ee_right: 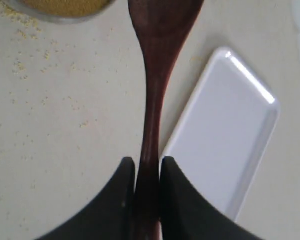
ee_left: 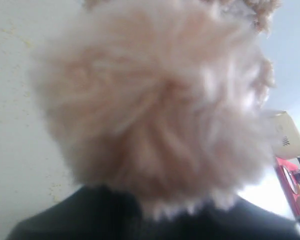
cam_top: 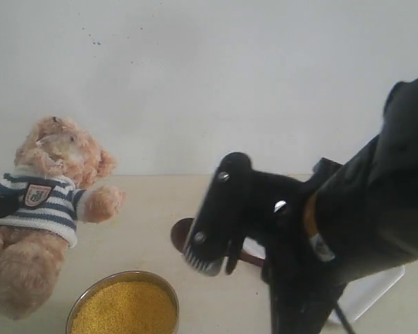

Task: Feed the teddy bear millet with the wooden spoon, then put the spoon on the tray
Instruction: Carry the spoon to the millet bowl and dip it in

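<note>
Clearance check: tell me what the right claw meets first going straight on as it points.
Probably the table, close beside the metal bowl of millet: the right claw, shut on the wooden spoon, points down there, spoon tip leading. Depth is unclear; it might clip the bowl's rim.

The teddy bear (cam_top: 42,209) lies left; millet (cam_top: 125,309) before it; wooden spoon (cam_top: 180,233) rightward; tray (cam_top: 373,292) farthest right.

Black fingers (ee_right: 112,200), silver screws (cam_top: 223,177)
</note>
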Controlling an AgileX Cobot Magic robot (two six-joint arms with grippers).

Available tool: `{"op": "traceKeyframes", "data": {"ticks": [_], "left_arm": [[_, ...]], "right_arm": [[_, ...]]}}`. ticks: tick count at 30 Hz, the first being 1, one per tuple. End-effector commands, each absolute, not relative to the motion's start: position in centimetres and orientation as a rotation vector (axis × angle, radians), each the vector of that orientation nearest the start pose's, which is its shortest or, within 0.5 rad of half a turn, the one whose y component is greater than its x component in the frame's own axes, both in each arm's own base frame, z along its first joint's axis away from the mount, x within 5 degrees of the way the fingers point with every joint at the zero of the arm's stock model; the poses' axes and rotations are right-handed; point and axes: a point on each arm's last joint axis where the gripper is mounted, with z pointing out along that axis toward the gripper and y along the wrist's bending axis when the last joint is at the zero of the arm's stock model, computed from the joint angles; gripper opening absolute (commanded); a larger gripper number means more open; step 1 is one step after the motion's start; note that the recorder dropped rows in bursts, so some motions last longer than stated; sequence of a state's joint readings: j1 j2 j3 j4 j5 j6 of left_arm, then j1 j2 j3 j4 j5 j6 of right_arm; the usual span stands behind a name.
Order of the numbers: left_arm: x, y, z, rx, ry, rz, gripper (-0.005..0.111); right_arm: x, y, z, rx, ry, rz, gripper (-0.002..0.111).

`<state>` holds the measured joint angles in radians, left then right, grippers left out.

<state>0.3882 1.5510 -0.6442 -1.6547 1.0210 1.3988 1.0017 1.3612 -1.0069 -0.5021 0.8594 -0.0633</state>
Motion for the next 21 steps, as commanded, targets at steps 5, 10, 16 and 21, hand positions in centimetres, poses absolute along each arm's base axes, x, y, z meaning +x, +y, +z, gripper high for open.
{"op": "traceKeyframes", "data": {"ticks": [5, 10, 16, 21], "left_arm": [[27.2, 3.4, 20.4, -0.321, 2.076, -0.961, 0.004], [27.3, 4.3, 19.2, -0.375, 2.154, -0.818, 0.004], [28.0, 3.9, 18.2, -0.359, 2.113, -0.952, 0.004], [29.4, 4.5, 17.2, -0.232, 2.116, -0.909, 0.004]], "right_arm": [[15.2, 29.0, 27.9, -1.677, 1.679, -0.442, 0.0], [16.6, 30.5, 24.9, -1.843, 1.581, -0.748, 0.0], [16.7, 31.9, 23.7, -1.884, 1.506, -0.712, 0.0], [16.9, 32.4, 22.5, -1.84, 1.552, -0.678, 0.0]]}}
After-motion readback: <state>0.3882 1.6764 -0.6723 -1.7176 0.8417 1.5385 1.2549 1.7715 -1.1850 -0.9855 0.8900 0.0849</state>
